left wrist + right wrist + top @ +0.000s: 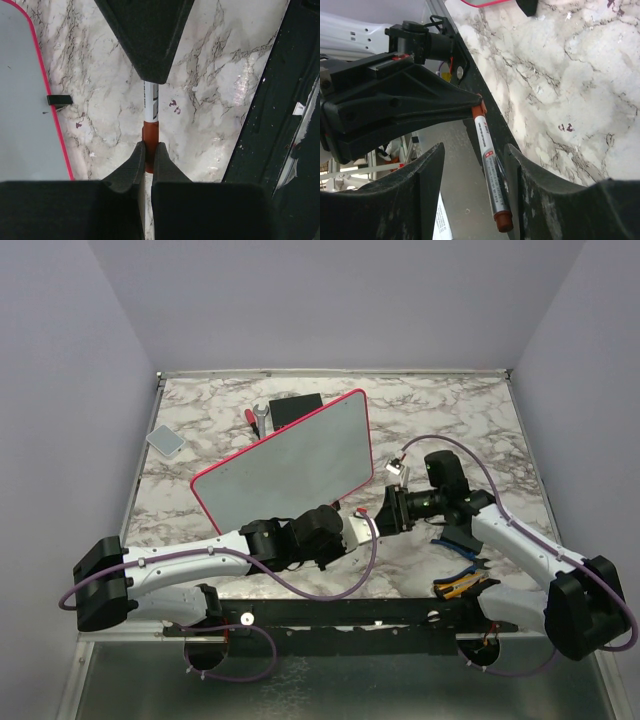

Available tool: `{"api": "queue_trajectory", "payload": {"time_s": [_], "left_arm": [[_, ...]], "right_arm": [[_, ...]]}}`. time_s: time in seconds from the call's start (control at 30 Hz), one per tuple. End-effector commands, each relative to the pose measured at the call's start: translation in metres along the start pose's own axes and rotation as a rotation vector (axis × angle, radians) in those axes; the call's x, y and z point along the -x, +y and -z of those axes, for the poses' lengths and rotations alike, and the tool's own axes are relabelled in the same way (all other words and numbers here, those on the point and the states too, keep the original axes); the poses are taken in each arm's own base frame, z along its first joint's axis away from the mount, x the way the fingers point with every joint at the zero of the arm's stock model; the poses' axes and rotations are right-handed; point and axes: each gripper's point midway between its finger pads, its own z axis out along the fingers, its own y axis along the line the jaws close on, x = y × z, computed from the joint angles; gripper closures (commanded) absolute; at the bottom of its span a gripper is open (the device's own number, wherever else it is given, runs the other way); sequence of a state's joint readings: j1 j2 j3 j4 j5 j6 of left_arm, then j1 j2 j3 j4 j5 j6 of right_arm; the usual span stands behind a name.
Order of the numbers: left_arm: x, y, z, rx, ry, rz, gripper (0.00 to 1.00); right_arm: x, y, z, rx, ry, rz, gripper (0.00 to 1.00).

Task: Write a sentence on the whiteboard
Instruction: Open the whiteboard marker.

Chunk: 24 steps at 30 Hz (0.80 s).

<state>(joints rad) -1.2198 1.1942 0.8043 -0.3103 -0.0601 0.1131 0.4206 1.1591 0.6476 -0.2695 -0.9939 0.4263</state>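
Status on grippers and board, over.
Left gripper shut on marker. Right gripper open, jaws astride marker. Whiteboard shows no lettering. Wrench, black pad behind board.

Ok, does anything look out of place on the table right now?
Small dark marks stain the marble table beside the marker, like stray ink. The whiteboard also sits skewed to the table's edges.

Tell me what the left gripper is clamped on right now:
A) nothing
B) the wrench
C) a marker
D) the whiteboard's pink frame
C: in the left wrist view the left gripper has its fingers shut on the red end of the marker.
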Motion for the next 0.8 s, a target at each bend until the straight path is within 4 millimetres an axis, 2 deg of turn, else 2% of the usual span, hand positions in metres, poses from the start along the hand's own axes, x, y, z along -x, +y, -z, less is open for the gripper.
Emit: {"api": "queue_trajectory", "payload": {"time_s": [0.0, 0.77], "left_arm": [[0.000, -0.008, -0.002, -0.039, -0.010, -0.010, 1.00], [-0.003, -0.007, -0.003, -0.031, 0.001, -0.006, 1.00]], "right_arm": [[0.001, 0.011, -0.002, 0.062, 0.001, 0.022, 0.46], [-0.015, 0.006, -0.009, 0.041, 0.069, 0.032, 0.57]]}}
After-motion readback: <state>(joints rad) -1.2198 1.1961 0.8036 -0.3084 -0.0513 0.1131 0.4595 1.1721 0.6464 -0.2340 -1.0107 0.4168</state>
